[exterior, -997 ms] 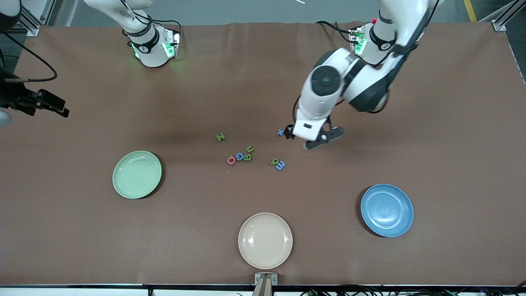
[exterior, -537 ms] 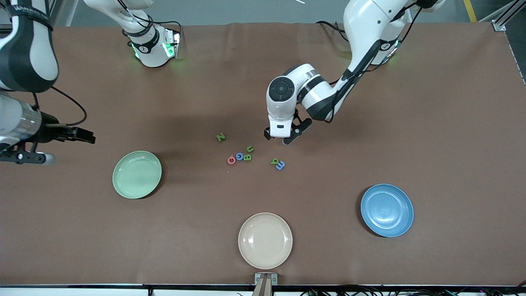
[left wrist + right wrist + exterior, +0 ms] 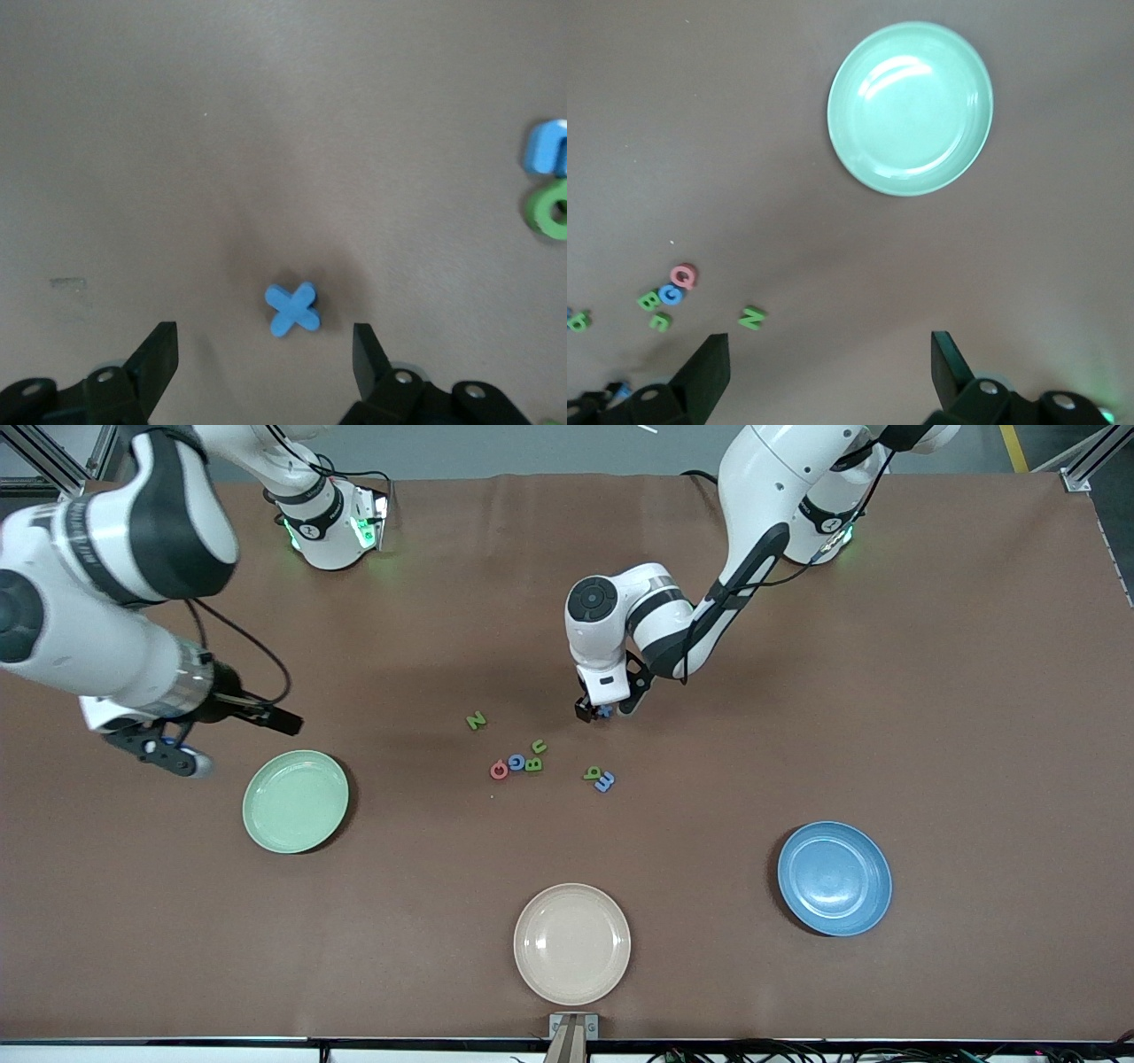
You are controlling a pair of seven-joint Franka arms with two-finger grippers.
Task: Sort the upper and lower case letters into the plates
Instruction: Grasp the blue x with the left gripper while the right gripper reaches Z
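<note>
We see the left gripper [image 3: 264, 367] low over the blue x [image 3: 292, 308], fingers spread either side, x flat, right gripper [image 3: 828, 372] open near the mint green plate [image 3: 295, 801].

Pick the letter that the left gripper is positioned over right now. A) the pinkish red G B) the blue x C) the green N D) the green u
B: the left gripper stands with its fingers open on either side of the blue x, which lies flat on the brown table apart from the other letters.
</note>
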